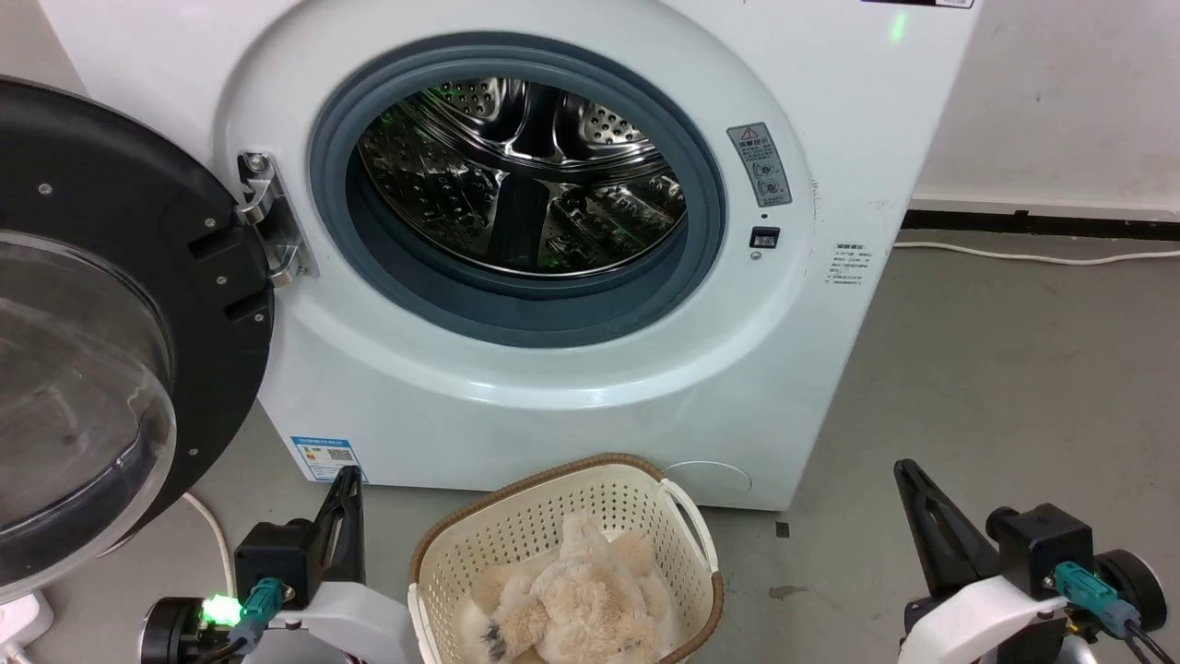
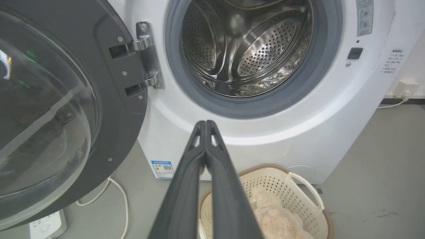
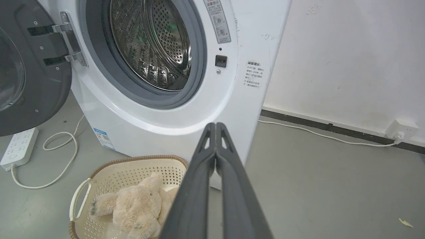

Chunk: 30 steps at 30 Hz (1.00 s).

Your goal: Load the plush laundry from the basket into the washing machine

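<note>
The cream plush laundry (image 1: 572, 604) (image 3: 136, 207) (image 2: 275, 220) lies inside the oval basket (image 1: 516, 530) (image 3: 132, 166) (image 2: 298, 196) on the floor in front of the washing machine (image 1: 553, 387) (image 2: 332, 116) (image 3: 186, 119). The washer's black-rimmed glass door (image 1: 101, 323) (image 2: 56, 109) (image 3: 30, 73) is swung open to the left, baring the steel drum (image 1: 521, 175). My left gripper (image 1: 349, 475) (image 2: 206, 123) is shut and empty, to the left of the basket. My right gripper (image 1: 904, 468) (image 3: 215, 125) is shut and empty, to the basket's right.
A white power strip (image 3: 18, 147) and its looping cord (image 3: 63, 156) lie on the grey floor under the open door. Another cable (image 3: 318, 134) runs along the wall base to a socket (image 3: 401, 129). Bare floor (image 1: 1005, 387) spreads right of the washer.
</note>
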Motion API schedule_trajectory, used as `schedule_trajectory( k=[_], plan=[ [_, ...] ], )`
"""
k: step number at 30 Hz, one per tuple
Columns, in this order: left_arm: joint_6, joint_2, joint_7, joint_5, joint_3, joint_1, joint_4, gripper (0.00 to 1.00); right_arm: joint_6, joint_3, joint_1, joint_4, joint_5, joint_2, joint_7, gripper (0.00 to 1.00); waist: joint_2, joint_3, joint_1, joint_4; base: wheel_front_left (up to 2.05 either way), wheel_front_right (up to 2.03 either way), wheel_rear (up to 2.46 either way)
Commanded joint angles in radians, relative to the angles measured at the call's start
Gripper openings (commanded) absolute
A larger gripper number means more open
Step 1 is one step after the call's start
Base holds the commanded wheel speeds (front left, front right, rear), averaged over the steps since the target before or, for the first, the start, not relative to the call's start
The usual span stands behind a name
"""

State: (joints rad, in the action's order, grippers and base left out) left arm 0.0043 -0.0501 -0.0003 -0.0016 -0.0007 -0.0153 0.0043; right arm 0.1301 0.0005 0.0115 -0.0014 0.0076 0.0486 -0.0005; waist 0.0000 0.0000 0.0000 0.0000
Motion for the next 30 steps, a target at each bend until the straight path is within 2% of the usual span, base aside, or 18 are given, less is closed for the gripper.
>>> schedule_trajectory(
  k=[1,4,5,30],
  plan=[
    [-0.004,0.000,0.000,0.002,0.001,0.015,-0.004,0.00,0.001,0.000,-0.011,0.001,-0.008,0.002,0.000,0.00,0.0000,0.000,0.0000,0.000,0.00,0.00,0.00],
    [-0.004,0.000,0.000,0.002,0.001,0.015,-0.004,0.00,0.001,0.000,-0.011,0.001,-0.008,0.002,0.000,0.00,0.0000,0.000,0.0000,0.000,0.00,0.00,0.00],
    [0.000,0.000,0.000,0.000,0.000,0.000,0.000,1.00,0.000,0.000,0.000,0.000,0.000,0.000,0.000,1.00,0.0000,0.000,0.0000,0.000,0.00,0.00,0.00],
    [0.020,0.000,-0.038,-0.065,-0.044,-0.011,0.014,1.00,0.000,-0.002,0.026,0.012,0.059,0.000,-0.042,1.00,0.0000,0.007,0.0000,-0.002,0.00,0.00,0.00]
  ],
)
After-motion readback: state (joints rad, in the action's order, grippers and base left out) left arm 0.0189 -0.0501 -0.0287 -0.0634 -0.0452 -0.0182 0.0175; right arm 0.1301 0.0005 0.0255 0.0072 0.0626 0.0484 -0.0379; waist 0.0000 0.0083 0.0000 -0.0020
